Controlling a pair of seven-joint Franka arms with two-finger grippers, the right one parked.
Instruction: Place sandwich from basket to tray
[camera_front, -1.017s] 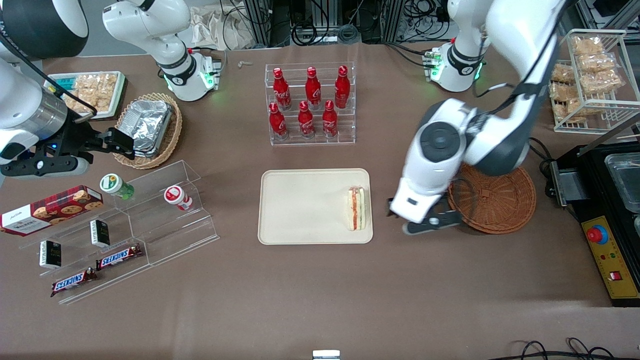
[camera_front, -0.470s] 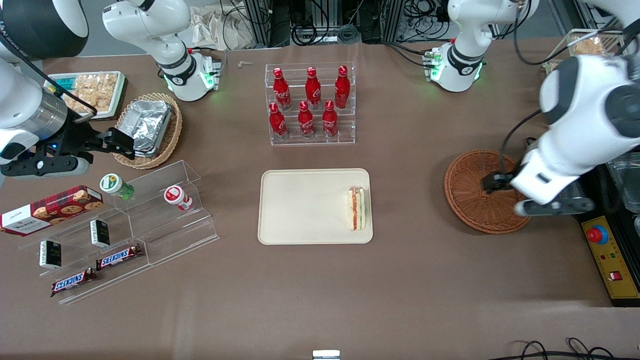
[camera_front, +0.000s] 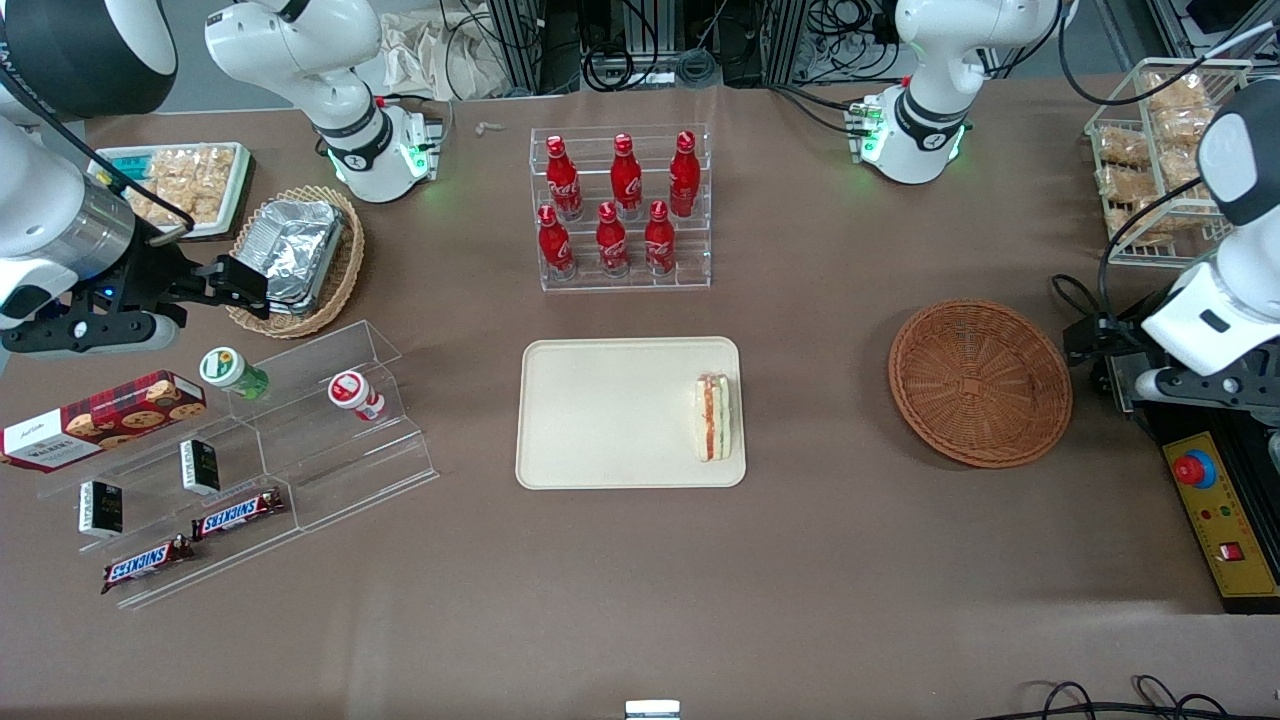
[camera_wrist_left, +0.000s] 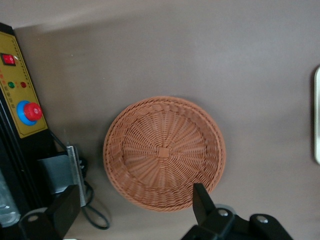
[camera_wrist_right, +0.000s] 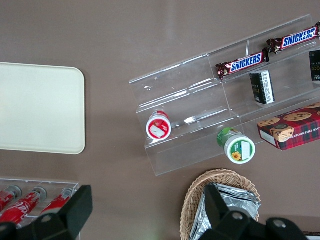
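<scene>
The sandwich (camera_front: 713, 417) lies on the cream tray (camera_front: 600, 420), at the tray's edge nearest the basket, with its red and green filling facing up. The reddish-brown wicker basket (camera_front: 980, 383) stands empty beside the tray, toward the working arm's end of the table. My left gripper (camera_front: 1190, 385) hangs raised past the basket, over the edge of the black control box. In the left wrist view the gripper (camera_wrist_left: 132, 212) is open with nothing between its fingers, and the empty basket (camera_wrist_left: 164, 152) lies below it. A sliver of the tray (camera_wrist_left: 318, 115) shows there too.
A black control box with a red button (camera_front: 1192, 468) sits close to the gripper. A clear rack of red bottles (camera_front: 620, 205) stands farther from the front camera than the tray. A wire rack of snack packs (camera_front: 1170, 150) is near the working arm's base. Clear snack shelves (camera_front: 240, 450) lie toward the parked arm's end.
The gripper has swung away from the tray, passed over the basket and risen toward the control box. The sandwich stays on the tray.
</scene>
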